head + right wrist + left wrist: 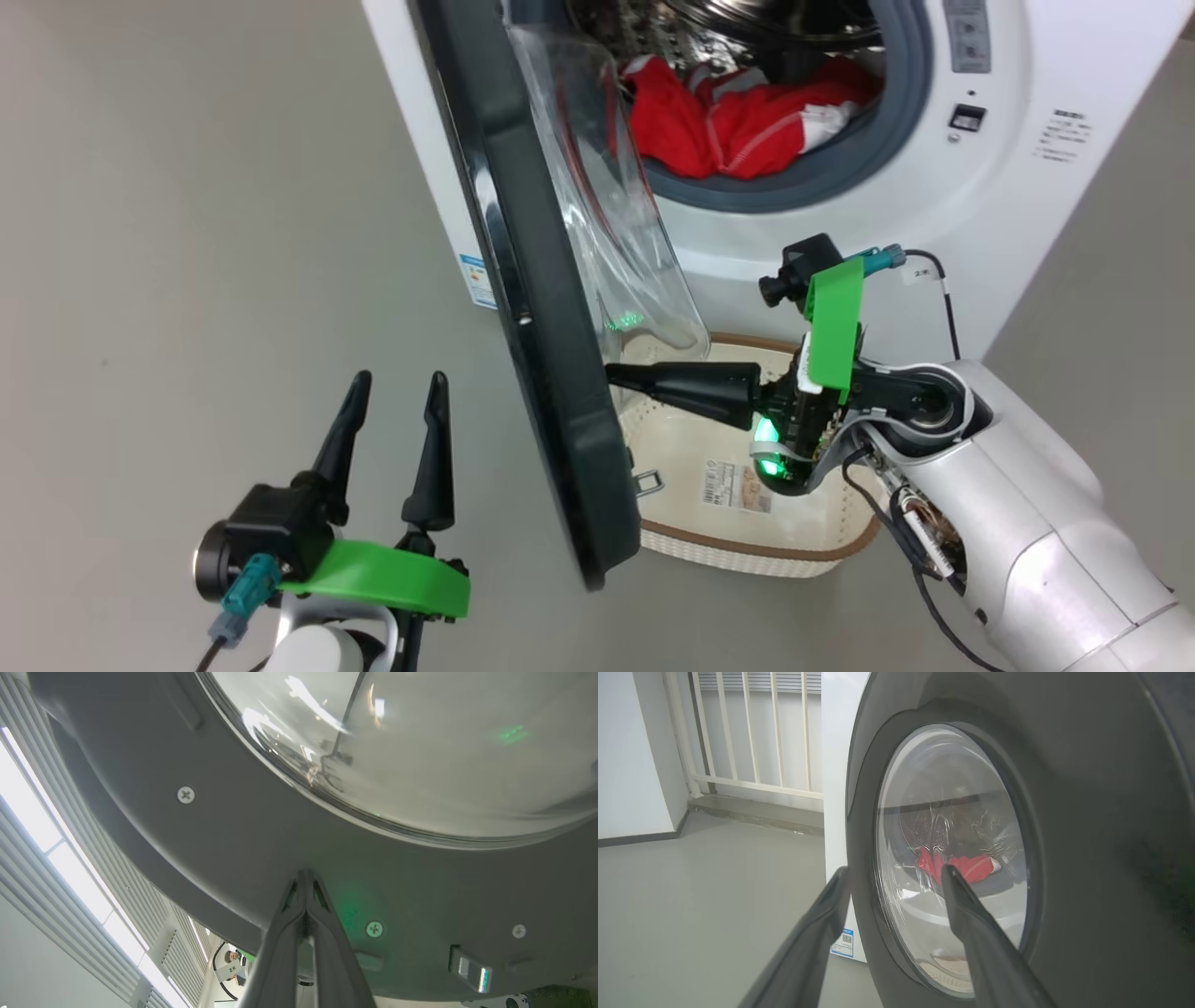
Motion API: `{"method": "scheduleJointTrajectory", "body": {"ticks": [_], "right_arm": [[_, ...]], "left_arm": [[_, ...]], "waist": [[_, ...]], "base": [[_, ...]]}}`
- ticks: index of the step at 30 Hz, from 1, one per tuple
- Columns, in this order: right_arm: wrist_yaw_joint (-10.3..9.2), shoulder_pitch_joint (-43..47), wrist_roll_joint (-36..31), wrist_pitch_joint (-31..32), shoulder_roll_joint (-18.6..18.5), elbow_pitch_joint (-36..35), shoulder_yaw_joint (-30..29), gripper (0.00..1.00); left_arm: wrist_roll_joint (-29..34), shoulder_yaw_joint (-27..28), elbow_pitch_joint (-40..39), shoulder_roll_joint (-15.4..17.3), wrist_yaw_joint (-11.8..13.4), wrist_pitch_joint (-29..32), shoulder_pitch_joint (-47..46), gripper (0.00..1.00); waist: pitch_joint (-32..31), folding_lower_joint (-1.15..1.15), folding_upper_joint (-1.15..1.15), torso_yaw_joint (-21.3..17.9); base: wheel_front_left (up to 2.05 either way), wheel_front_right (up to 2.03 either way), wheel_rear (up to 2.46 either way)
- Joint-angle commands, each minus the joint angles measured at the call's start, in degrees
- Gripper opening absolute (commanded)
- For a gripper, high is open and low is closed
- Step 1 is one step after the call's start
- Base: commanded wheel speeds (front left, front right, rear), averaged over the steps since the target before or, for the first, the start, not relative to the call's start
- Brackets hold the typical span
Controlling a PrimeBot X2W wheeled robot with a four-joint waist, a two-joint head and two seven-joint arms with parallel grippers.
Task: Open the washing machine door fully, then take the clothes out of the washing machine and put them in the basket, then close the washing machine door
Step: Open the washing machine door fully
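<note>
Washing machine door (532, 308) part open, not yet fully; it stands edge-on in the head view, edge running top to bottom, glass bowl facing the drum. Clothes (738, 121) all lie in the washing machine (1008, 187); basket (747, 551) on the floor below holds none. Right gripper (616, 375) pressed together, tip at the door's inner rim; left gripper (397, 383) spread, outside the door.

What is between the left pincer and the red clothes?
The open door: in the left wrist view, the clothes show through its glass beyond the left pincer.
</note>
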Motion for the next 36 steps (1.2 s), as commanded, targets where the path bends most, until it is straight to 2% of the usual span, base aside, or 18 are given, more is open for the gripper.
{"method": "scheduleJointTrajectory", "body": {"ticks": [1, 17, 36], "right_arm": [[0.05, 1.09, 0.57, 0.31, 1.87, -1.35, 0.91, 0.00], [0.05, 1.09, 1.51, -0.65, 2.58, -1.00, 5.35, 0.00], [0.05, 0.65, 2.57, -2.76, 2.68, -1.09, 9.62, 0.00]], "left_arm": [[-0.33, 1.68, -1.12, 1.12, 0.46, -0.45, 0.13, 1.00], [-1.35, 1.37, -1.90, 1.12, 0.70, -0.45, 1.29, 1.00], [-0.23, 2.68, -2.32, 1.12, 0.81, -0.45, 2.65, 1.00]], "waist": [[-0.78, 0.00, 0.00, 1.62], [-1.72, 0.00, 0.00, 5.45], [-2.13, 0.00, 0.00, 5.81]], "base": [[0.00, 0.00, 0.00], [0.00, 0.00, 0.00], [0.00, 0.00, 0.00]]}}
